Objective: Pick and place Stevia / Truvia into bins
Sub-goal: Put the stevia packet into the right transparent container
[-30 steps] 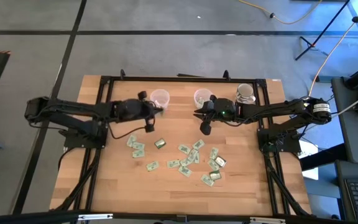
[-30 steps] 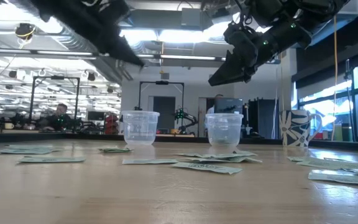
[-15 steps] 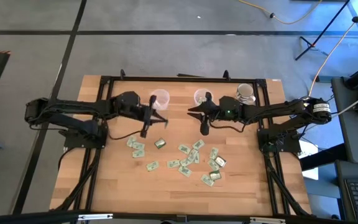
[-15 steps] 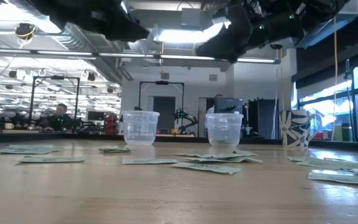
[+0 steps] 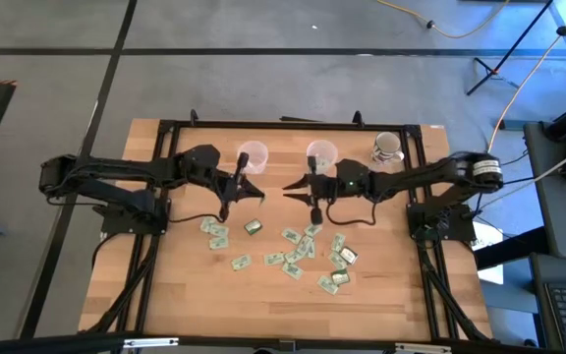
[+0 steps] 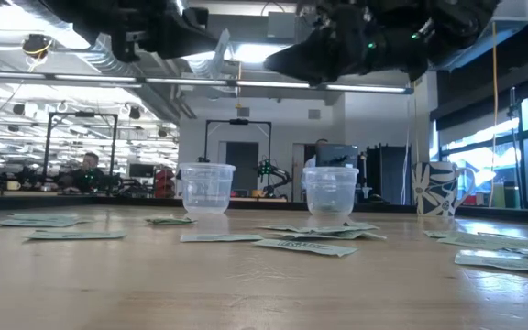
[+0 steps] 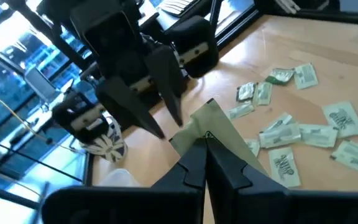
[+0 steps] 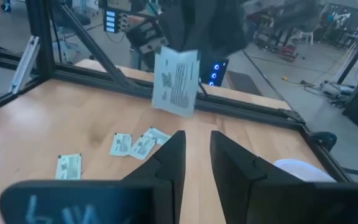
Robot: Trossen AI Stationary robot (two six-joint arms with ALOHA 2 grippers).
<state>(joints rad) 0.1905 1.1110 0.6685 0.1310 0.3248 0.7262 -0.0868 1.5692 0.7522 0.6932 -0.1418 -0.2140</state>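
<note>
Several pale green and white sachets lie flat on the wooden table, near of two clear cups that stand upright on it. My left gripper hovers near of the left cup, shut on one sachet. My right gripper is open and points toward the left gripper across a small gap, touching nothing. In the right wrist view the held sachet shows ahead of the open fingers. In the low view both grippers are high above the cups. My left gripper pinches one sachet between its two fingertips, at the sachet's edge. The fingers come roughly level from the table's left. The sachet is lifted clear of the table and sticks out past the fingertips toward the right gripper.
A white patterned mug stands at the far right of the table. A black metal frame runs along the far edge and sides. Bare wood lies near and left of the sachets. People and equipment show in the room behind.
My right gripper has moved toward the table's left, risen and turned from pointing down to pointing level at the left gripper. My left gripper has also risen and tipped up to level, carrying its sachet near of the left cup. The sachets on the table have not moved.
</note>
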